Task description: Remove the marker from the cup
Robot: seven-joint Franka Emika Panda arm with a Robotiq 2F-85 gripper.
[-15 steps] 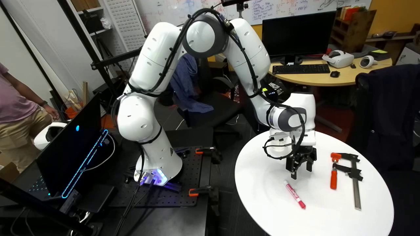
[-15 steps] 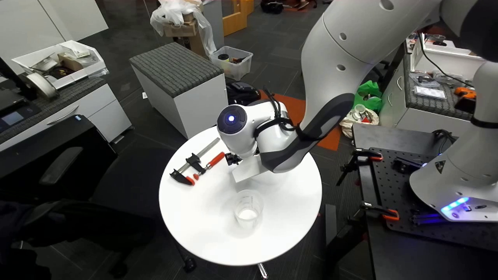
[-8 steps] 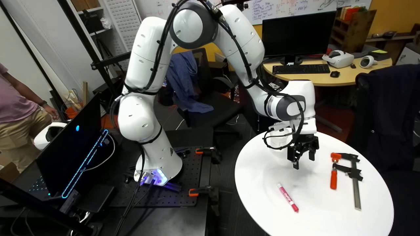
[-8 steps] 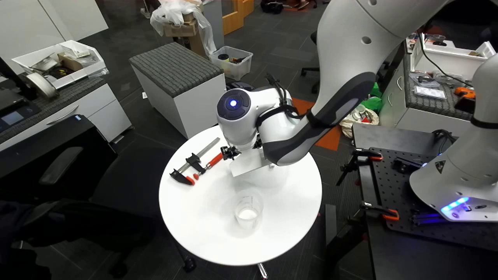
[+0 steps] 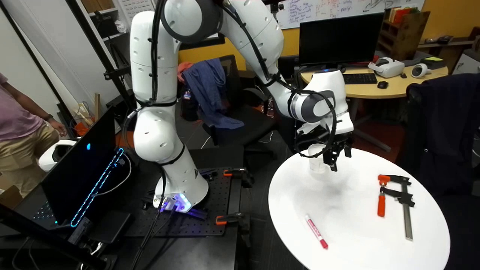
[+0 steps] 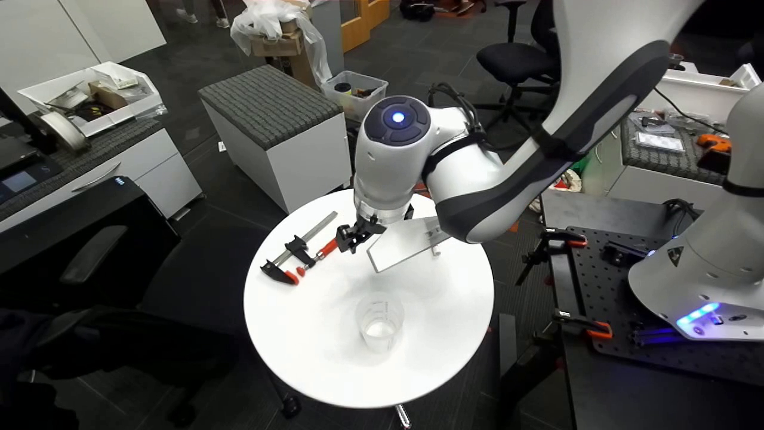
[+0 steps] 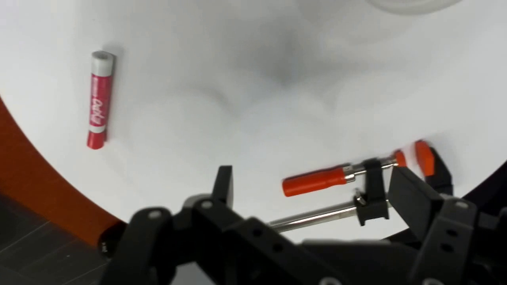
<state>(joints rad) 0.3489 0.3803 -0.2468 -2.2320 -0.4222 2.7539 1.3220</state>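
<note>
Plainly, the marker (image 7: 100,101) lies outside the cup (image 6: 381,322), the jaws spread wide, empty.

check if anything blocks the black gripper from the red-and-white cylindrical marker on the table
Nothing visible stands between the black gripper and the red-and-white cylindrical marker. In an exterior view, the translucent plastic cup is left of the gripper and the red-and-black bar clamp right of it, both off that path.

On the round table (image 5: 360,232) are one Expo marker (image 5: 316,231), one plastic cup (image 6: 380,328) and one bar clamp (image 5: 406,200); beyond it, one monitor (image 5: 339,41), one keyboard (image 5: 360,78) and one mouse (image 5: 383,85).
</note>
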